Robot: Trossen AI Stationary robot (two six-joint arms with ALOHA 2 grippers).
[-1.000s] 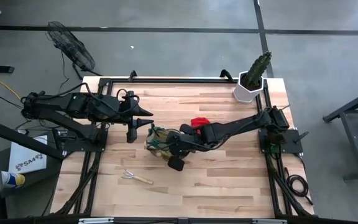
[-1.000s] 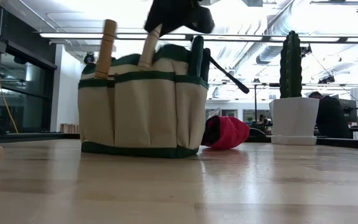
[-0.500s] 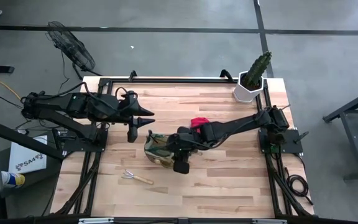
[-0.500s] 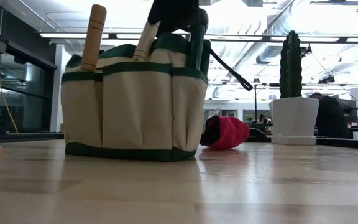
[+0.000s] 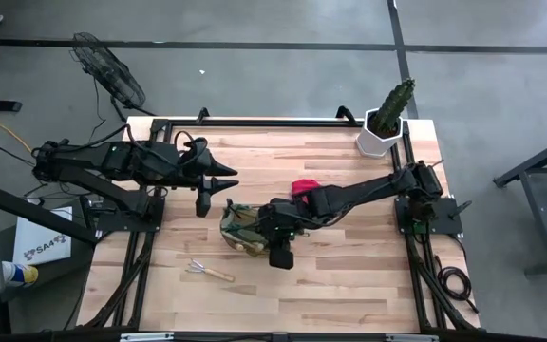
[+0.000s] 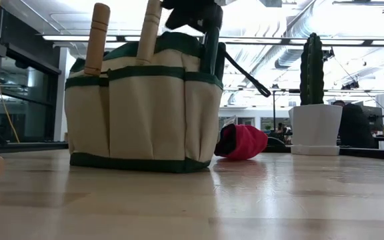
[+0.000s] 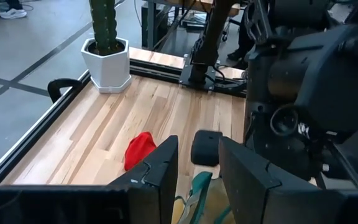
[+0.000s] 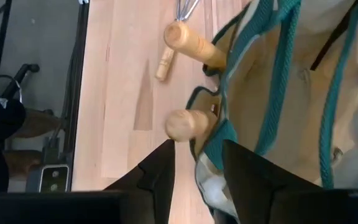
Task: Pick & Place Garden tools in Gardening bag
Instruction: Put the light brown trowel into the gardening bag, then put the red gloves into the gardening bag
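The tan gardening bag with green trim stands on its base mid-table. Two wooden tool handles and dark shear handles stick up out of it. My right gripper hovers open just above the bag's rim. One wooden handle end lies just beyond its fingertips, apart from them. A hand rake lies flat near the front-left. A red glove lies behind the bag. My left gripper hangs open above the table, to the far left of the bag.
A green cactus in a white pot stands at the far right corner. Black rails frame the table's edges. Bare wood lies along the front and in front of the bag in the low view.
My right gripper has let go of the wooden handle it carried at the bag's rim and has rolled. That handle, tilted before, now stands more upright in the bag with its top free. The bag has shifted a little toward the table's near-left.
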